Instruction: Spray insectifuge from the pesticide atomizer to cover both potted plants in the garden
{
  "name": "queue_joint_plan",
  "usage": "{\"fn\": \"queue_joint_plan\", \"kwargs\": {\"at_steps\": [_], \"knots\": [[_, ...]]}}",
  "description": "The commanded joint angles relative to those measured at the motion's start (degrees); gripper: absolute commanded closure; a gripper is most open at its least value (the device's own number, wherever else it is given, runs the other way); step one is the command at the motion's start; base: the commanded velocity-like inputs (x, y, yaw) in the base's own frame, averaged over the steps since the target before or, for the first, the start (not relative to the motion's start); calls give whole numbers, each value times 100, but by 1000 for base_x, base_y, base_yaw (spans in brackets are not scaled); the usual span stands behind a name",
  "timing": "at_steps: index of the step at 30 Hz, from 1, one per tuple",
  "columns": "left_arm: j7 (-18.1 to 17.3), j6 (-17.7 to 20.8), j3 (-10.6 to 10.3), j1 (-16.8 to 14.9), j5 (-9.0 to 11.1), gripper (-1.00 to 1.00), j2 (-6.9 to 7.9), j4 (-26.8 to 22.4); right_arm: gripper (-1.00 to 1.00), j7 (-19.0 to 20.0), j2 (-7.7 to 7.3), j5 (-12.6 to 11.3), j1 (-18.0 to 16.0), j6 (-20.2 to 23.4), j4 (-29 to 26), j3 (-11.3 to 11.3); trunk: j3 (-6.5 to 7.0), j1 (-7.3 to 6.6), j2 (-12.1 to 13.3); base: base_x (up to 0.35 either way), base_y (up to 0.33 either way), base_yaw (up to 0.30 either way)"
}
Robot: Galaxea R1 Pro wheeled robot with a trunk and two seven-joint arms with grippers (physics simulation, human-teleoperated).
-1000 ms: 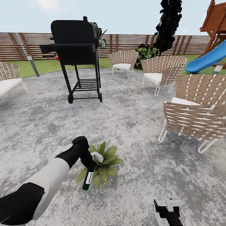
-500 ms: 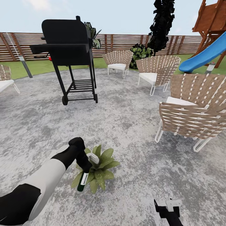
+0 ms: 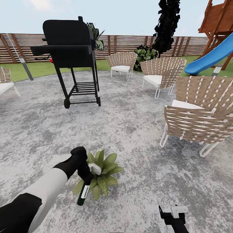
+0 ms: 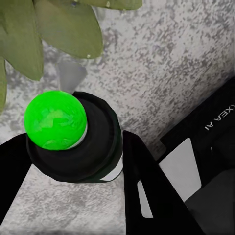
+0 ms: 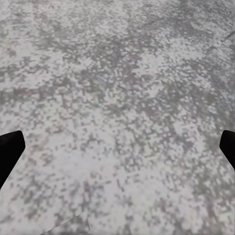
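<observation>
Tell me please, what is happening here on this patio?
The robot's left tool holds a slim dark green spray bottle with a white label, tilted beside a low green potted plant with pale-speckled leaves on the round grey paved patio. The right tool hangs open and empty low over the paving. A black barbecue grill and woven chairs stand farther off.

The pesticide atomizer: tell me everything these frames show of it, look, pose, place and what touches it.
The pesticide atomizer is a slim dark green bottle with a white label band and a bright green ball-shaped head. The left claw grips it near the top, so it hangs tilted, base toward the paving, right beside the potted plant with its head over the leaves. In the left wrist view a bright green ball sits at the near end of its dark body, between the black fingers.
</observation>
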Motion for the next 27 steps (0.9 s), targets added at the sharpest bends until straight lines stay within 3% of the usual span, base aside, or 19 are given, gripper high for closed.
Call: {"fn": "queue_joint_plan", "kwargs": {"at_steps": [1, 15, 27], "knots": [[-60, 58, -1, -4, -58, 100, -2, 29, -100, 5, 2, 57, -4, -20, 5, -49, -5, -1, -2, 0, 0, 0], [-62, 85, 19, -84, -49, 100, -160, 65, -100, 5, 2, 57, -4, -20, 5, -50, -5, -1, -2, 129, 15, 0], [-62, 85, 18, -38, -56, 100, -122, 65, -100, 5, 2, 57, -3, -20, 5, -50, -5, -1, -2, -140, 0, 0]]}}
